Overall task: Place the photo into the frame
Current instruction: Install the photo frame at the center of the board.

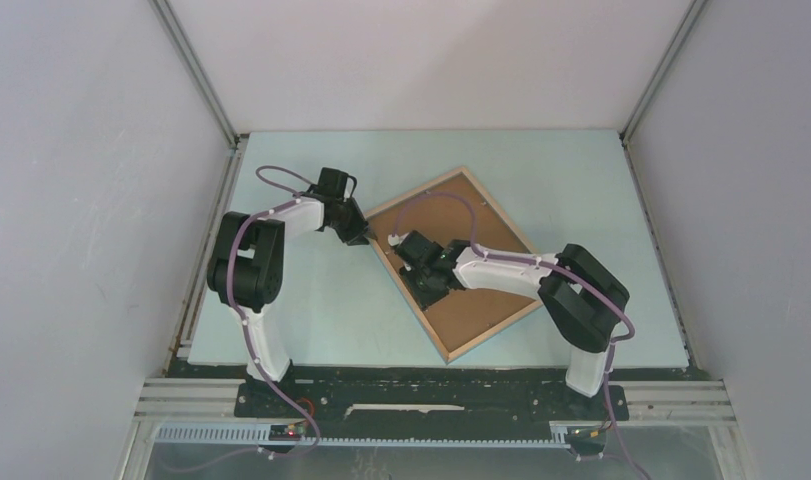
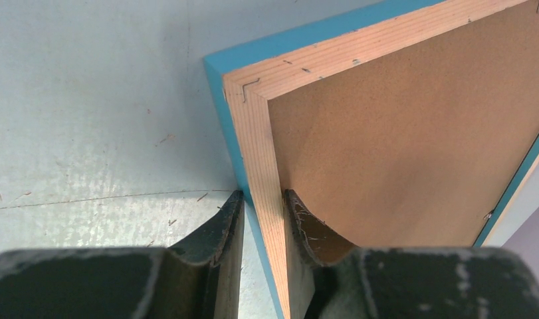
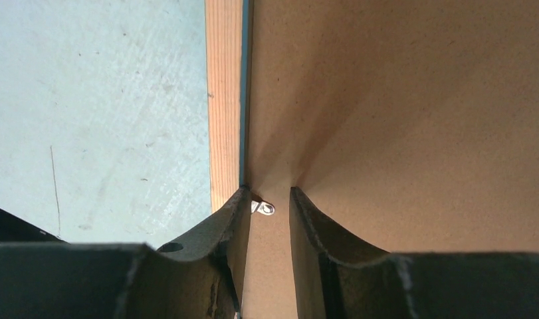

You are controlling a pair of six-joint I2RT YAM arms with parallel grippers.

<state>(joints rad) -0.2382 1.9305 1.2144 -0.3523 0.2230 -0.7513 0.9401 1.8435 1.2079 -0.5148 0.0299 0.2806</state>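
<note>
the right gripper (image 3: pixel 266 196) sits over the brown backing board (image 3: pixel 399 100), jaws spread, with a small metal tab (image 3: pixel 264 208) between them, against the left finger. further out, the left gripper (image 2: pixel 263 196) pinches the wooden rail of the frame (image 2: pixel 253 119) near a corner. the frame lies back-up and skewed on the middle of the table (image 1: pixel 311 310).

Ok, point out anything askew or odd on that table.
The light-wood, blue-edged picture frame lies face down, skewed diagonally on the pale table, brown backing board up. The left gripper clamps its rail near a corner; the right gripper straddles a small metal tab. No photo shows.
</note>
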